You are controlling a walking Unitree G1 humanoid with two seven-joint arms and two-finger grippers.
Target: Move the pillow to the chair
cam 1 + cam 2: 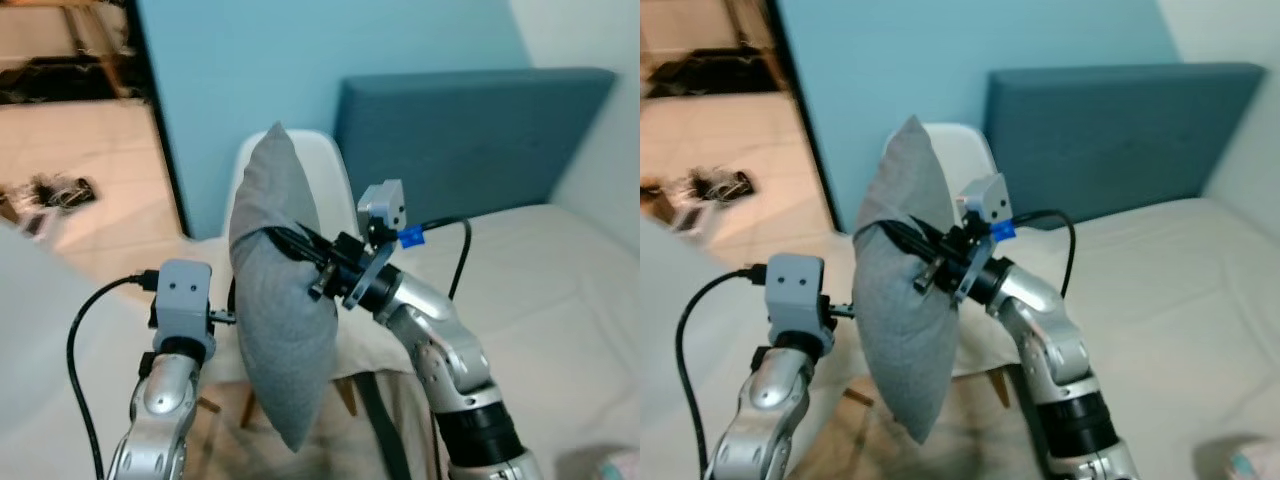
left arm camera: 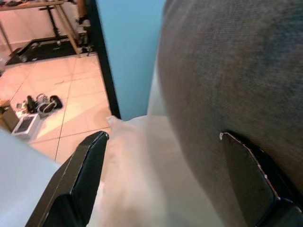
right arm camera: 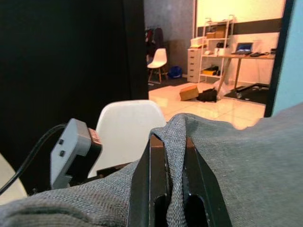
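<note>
Right gripper [image 1: 292,243]: fingers clamped on a pinched fold of the grey pillow [image 1: 280,290], holding it upright in the air. Left gripper [image 2: 161,179]: fingers spread apart, one pad touching the pillow's side. White chair [image 1: 325,165]: directly behind the pillow, against the blue wall [image 1: 300,60]. Blue headboard [image 1: 470,140] and bed [image 1: 560,290]: at robot's right.
</note>
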